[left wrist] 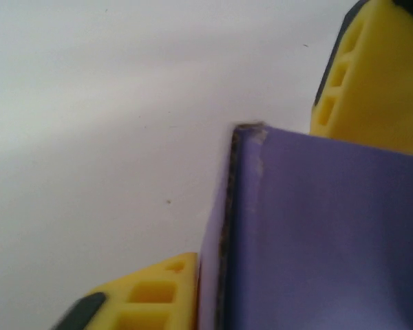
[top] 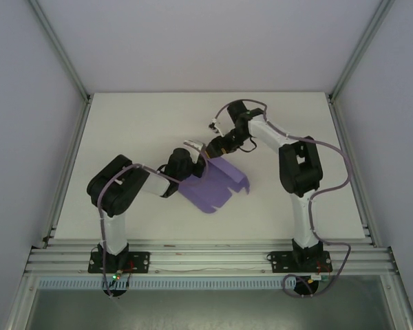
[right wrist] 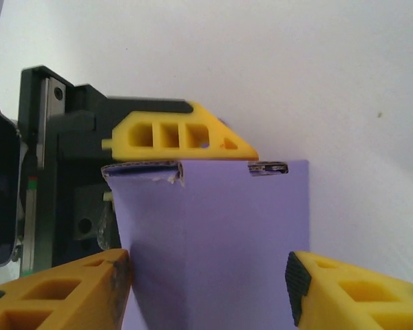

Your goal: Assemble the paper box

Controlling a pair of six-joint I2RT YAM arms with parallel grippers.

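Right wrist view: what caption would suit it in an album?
Right tool straddling the purple paper box while the left tool pinches its far edge.

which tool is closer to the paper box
Left: the left tool grips the paper box at a corner; the right tool straddles its far end, contact unclear.

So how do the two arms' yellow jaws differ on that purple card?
The left arm has its yellow jaws shut, pinching the purple card box near one corner; the right arm holds its yellow jaws wide, straddling the box's width, grip unclear. Both pairs have the box between them.
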